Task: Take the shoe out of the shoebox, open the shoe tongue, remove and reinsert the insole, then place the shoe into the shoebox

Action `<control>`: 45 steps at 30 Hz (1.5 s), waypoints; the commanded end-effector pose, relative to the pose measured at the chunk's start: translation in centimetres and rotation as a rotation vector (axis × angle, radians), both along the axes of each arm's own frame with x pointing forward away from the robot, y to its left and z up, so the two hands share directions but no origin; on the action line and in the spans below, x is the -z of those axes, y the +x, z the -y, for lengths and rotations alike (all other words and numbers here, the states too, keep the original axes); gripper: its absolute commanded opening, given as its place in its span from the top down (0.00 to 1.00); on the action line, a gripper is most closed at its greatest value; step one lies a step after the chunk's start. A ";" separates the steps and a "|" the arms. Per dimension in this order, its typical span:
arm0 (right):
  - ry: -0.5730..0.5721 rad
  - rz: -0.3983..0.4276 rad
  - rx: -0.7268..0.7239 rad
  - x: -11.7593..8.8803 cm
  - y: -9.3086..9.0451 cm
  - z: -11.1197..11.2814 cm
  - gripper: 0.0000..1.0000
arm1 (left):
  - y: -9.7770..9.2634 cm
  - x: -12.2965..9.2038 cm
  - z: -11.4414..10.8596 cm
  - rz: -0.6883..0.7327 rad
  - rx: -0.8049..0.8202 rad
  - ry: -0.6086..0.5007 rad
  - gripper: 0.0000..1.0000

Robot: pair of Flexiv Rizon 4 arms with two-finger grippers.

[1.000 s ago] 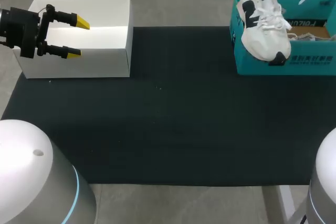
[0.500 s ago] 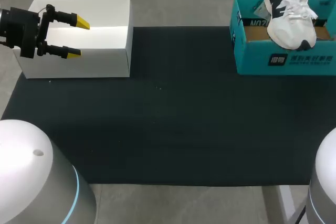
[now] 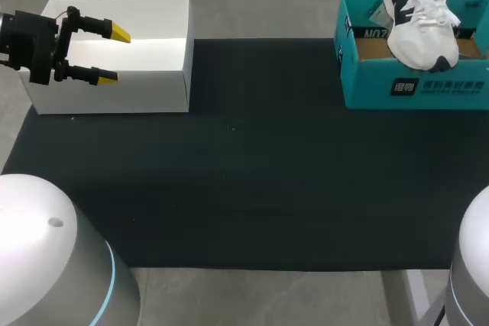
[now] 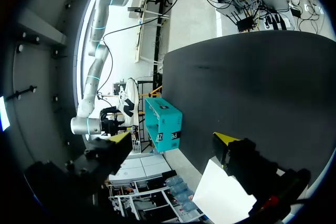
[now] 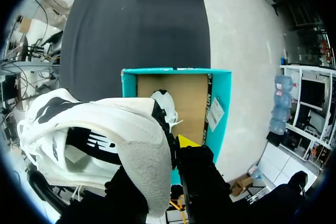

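shoe: white trainer with dark side marks (image 3: pixel 422 27), far right, hanging toe-down over the shoebox's open top, not lying on the box floor
shoebox: teal, open, no lid (image 3: pixel 416 85), far right on the black mat (image 3: pixel 244 188); another white shoe lies on its brown floor in the right wrist view
right gripper: (image 5: pixel 163 153) clamped on the shoe at the heel end, one finger each side, heel facing the wrist camera
left gripper: (image 3: pixel 113 55) far left, over the white box (image 3: pixel 122 93), fingers apart, nothing between them, well apart from the shoe
tongue/insole: the shoe's opening is visible in the right wrist view, and no loose insole shows on the mat
progress: the shoe is in hand above the box, which fits either the first step (lifting out) or the last (putting back); these views do not settle which
left to do: if lifting out, everything after it: set the shoe on the mat, open the tongue, pull and refit the insole, return it; if putting back, only lower and let go
risk: toe may catch the near box wall on the way down
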State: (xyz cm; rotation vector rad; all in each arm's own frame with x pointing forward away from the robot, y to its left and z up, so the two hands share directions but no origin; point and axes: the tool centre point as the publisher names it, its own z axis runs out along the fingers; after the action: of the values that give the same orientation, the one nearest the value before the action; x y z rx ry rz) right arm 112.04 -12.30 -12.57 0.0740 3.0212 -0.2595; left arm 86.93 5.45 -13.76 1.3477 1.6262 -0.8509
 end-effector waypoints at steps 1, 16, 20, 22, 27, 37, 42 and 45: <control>-0.002 -0.002 0.000 -0.2 0.0 0.0 1.00 | 0.0 0.0 0.0 0.000 0.000 0.003 0.00; -0.067 0.004 0.013 1.7 4.8 7.5 1.00 | 0.0 0.0 0.0 0.000 0.000 0.003 0.00; -0.091 0.009 0.024 2.5 6.6 10.1 1.00 | 0.0 0.0 0.0 0.000 0.000 0.003 0.00; -0.096 0.004 0.020 2.8 7.5 11.5 1.00 | 0.0 0.0 0.0 0.000 0.000 0.003 0.00; -0.061 -0.025 0.034 2.8 9.9 14.7 1.00 | 0.0 0.0 0.0 0.000 0.000 0.003 0.00; -0.141 -0.070 0.048 4.1 12.0 18.7 1.00 | 0.0 0.0 0.0 0.000 0.000 0.003 0.00; -0.151 -0.087 0.072 5.0 12.8 20.1 1.00 | 0.0 0.0 0.0 0.000 0.000 0.003 0.00; -0.141 -0.101 0.119 5.4 12.8 20.9 1.00 | 0.0 0.0 0.0 0.000 0.000 0.003 0.00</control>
State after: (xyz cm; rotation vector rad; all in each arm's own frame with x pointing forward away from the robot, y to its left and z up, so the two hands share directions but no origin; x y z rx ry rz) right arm 123.16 -32.41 -17.68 0.1918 2.9979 -0.5124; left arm 86.93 5.46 -13.76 1.3476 1.6263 -0.8508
